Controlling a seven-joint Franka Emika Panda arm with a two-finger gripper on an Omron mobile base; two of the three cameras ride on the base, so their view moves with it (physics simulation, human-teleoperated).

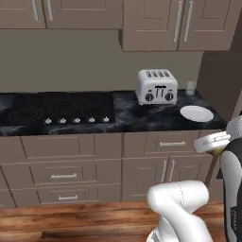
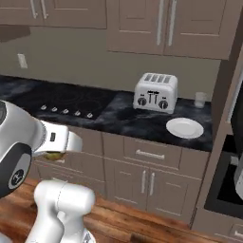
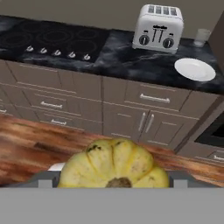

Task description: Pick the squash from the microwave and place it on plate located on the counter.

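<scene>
Between pincer fingertips: squash, clamped, well short of plate.

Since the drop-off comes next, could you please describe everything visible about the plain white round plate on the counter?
The plain white round plate looks smooth and ceramic-like, with a shallow raised rim and no pattern. It lies flat and empty on the black marble-look counter, near its right end and front edge. The silver four-slot toaster stands behind it to the left, the small clear glass behind it, neither touching. Only the counter touches it.
</scene>
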